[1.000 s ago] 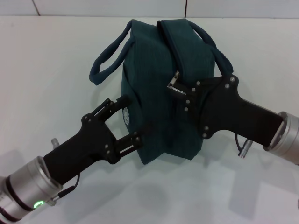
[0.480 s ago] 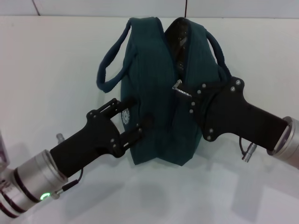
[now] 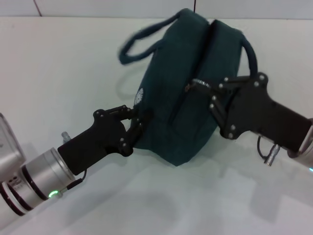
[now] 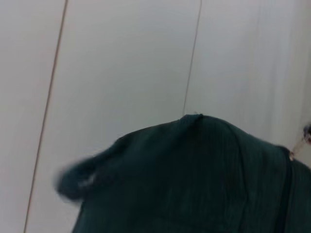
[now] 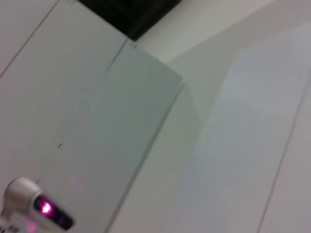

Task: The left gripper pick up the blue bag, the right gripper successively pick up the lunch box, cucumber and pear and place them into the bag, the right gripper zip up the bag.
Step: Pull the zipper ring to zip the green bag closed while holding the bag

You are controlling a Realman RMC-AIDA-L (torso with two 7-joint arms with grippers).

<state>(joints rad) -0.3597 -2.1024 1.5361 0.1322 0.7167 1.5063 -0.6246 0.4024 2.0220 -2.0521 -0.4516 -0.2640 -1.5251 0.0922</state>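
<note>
The blue bag (image 3: 168, 98) leans over toward the right, its base partly off the white table (image 3: 58, 73), and its zipper seam looks closed along the top. My left gripper (image 3: 139, 117) is closing on the fabric at the bag's near end, beside the round white logo (image 3: 140, 95). My right gripper (image 3: 198, 84) is shut on the metal zipper pull (image 3: 191, 84) at mid-seam. In the left wrist view the bag (image 4: 194, 184) fills the lower part. The lunch box, cucumber and pear are out of view.
Two loop handles stick out from the bag, one at the far left (image 3: 142, 41) and one at the right (image 3: 250, 49). A white wall runs behind the table. The right wrist view holds only white surfaces, a black area at the top and a silver part with a pink light (image 5: 43, 208).
The bag has swung and tilted to the right and its open gap has closed. My right gripper moved right with the zipper pull. My left gripper's fingers are closing on the bag's end.
</note>
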